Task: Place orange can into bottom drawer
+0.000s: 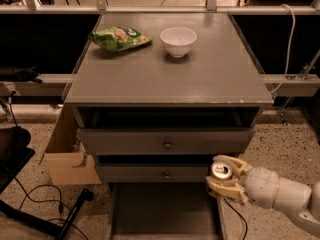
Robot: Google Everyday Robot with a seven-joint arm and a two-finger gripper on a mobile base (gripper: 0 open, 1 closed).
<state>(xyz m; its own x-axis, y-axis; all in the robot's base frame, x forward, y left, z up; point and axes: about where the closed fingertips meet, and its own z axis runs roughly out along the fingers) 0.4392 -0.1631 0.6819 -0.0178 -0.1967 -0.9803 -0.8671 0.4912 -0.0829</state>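
My gripper (pixel 223 179) is at the lower right, shut on the orange can (pixel 220 171); only the can's silver pull-tab top shows between the cream fingers (pixel 235 167). The can is held upright over the right side of the bottom drawer (pixel 165 209), which is pulled out with its flat grey floor showing. The gripper is just in front of the right end of the second drawer (pixel 150 174).
On the grey cabinet top (pixel 170 74) lie a green chip bag (pixel 119 37) and a white bowl (pixel 178 41). The upper drawer (pixel 165 141) has a small round knob. A cardboard box (pixel 67 159) stands at the cabinet's left. Cables lie on the floor at the left.
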